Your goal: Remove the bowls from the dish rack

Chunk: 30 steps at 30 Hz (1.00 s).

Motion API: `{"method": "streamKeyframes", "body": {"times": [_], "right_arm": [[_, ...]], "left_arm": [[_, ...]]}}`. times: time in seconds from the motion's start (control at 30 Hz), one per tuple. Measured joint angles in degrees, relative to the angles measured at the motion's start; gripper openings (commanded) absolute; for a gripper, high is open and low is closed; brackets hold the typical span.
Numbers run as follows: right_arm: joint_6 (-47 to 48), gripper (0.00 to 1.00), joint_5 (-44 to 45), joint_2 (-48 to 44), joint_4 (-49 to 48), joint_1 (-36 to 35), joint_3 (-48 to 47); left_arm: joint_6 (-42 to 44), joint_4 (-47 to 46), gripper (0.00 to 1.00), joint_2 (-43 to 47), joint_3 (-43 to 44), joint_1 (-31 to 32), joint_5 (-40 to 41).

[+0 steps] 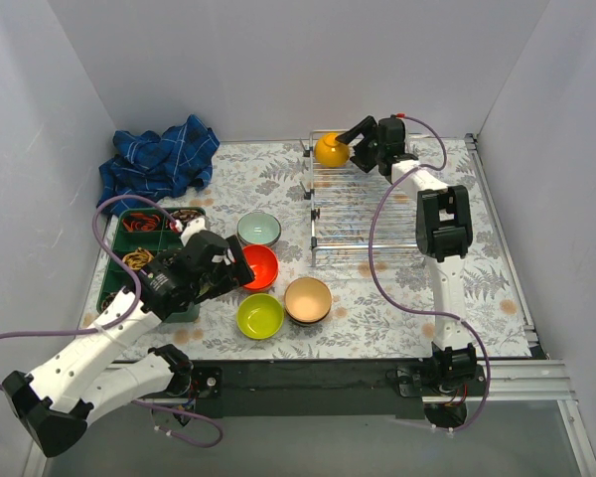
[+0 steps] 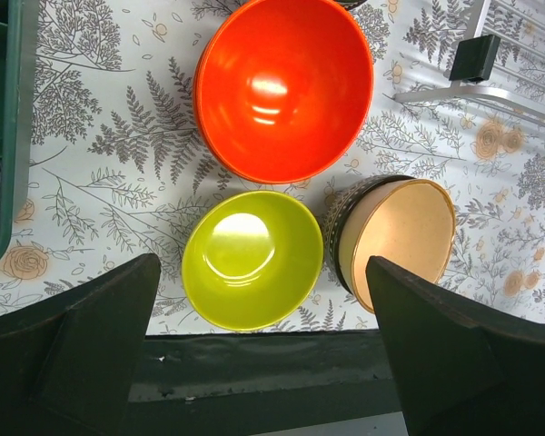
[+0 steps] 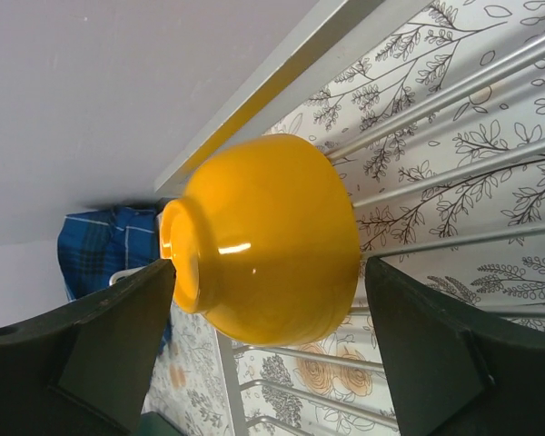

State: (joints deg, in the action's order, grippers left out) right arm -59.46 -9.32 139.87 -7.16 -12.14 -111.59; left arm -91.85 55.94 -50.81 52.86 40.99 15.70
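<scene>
The last one in the rack (image 1: 363,214) is the yellow bowl (image 1: 330,149), at the far left corner against the rail, tipped on its side across the wires so its foot ring points away from the rack's middle. The right tool (image 3: 268,272) has its jaws spread wide on either side of it, one finger by the foot ring and the other by the rim; both are very near the glaze, but I can't tell if either touches, and nothing is clamped. It looks hard and glossy, so I'd expect it to be rigid, fairly light, slippery under the pads and liable to chip if it drops onto the wires. The curved wall offers little purchase. To my eye the safer hold is across the rim or with one finger hooked behind the foot ring, squeezed gently and lifted straight clear of the rail. The left tool (image 2: 259,272) hangs open and empty over the table (image 1: 397,298), above the green bowl (image 2: 250,259), with the red bowl (image 2: 286,86) just beyond and the beige bowl (image 2: 400,241) nested in a dark brown bowl (image 2: 338,218) beside it. A blue-green bowl (image 1: 259,230) sits further back. I can read no brand, label or writing anywhere; the table cover only has a leaf and flower print.
</scene>
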Motion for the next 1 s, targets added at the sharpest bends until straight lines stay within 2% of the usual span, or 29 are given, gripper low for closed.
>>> {"method": "streamKeyframes", "body": {"times": [0.2,0.3,0.43,0.53,0.73,1.0], "right_arm": [[1.38,0.83,0.44,1.11,5.46,-0.26,-3.52],[1.51,0.73,0.50,1.11,5.75,-0.28,-3.54],[2.01,0.45,0.13,0.70,3.96,-0.17,-2.45],[2.97,0.34,0.22,-2.12,2.16,0.11,0.11],[3.17,0.33,0.22,-6.69,-0.68,0.13,7.02],[5.79,0.34,1.68,-15.78,0.13,0.66,18.58]], "left_arm": [[-0.20,1.03,0.98,0.68,0.00,0.00,-0.02],[-0.63,1.57,0.98,1.62,0.00,0.00,-0.02],[-1.40,2.78,0.98,2.80,0.00,0.00,-0.02],[-1.95,3.63,0.98,3.63,0.00,0.00,-0.02],[-2.97,4.85,0.98,5.16,0.00,0.00,-0.02],[-4.46,5.57,0.98,7.39,0.00,0.00,-0.11]]}}
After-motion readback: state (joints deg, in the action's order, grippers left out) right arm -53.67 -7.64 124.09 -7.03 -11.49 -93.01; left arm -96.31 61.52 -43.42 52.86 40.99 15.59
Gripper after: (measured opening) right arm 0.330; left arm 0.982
